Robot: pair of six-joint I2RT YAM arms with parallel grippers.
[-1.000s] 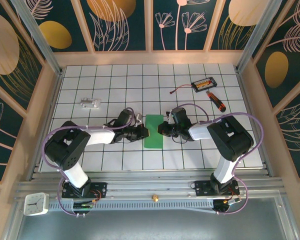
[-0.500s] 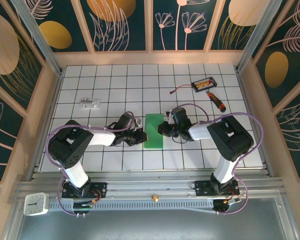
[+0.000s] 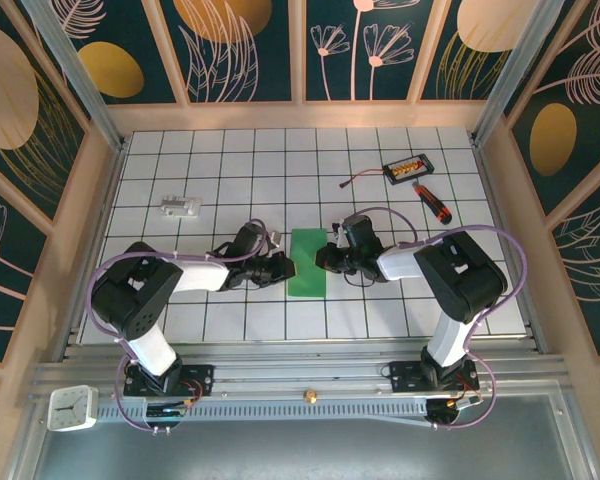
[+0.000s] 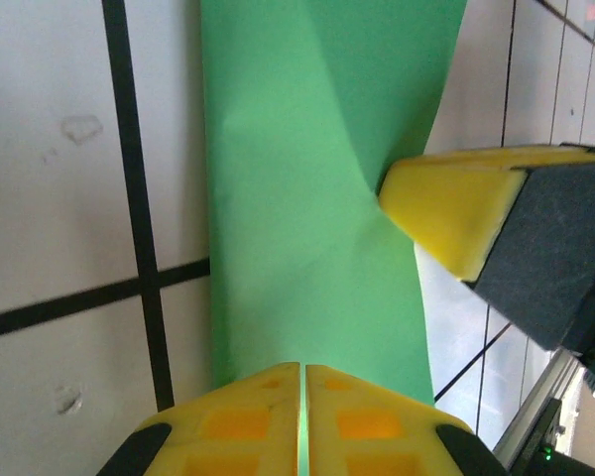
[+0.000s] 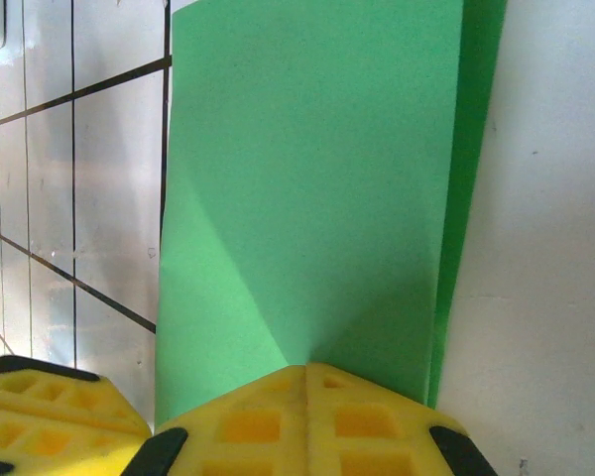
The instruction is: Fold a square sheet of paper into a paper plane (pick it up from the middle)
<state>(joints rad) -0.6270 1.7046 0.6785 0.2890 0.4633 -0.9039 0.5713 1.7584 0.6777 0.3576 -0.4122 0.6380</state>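
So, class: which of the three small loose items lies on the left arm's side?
The pale part, alone far left; the black box and screwdriver lie together far right.

You're in a robotics lab cell: gridded white worktop (image 3: 380, 310), aluminium rail (image 3: 310, 377) along frame bottom, leaf-print panels (image 3: 250, 50) walling it.

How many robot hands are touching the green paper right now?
2. The left hand meets the green paper at its left edge; the right hand presses on its right edge.
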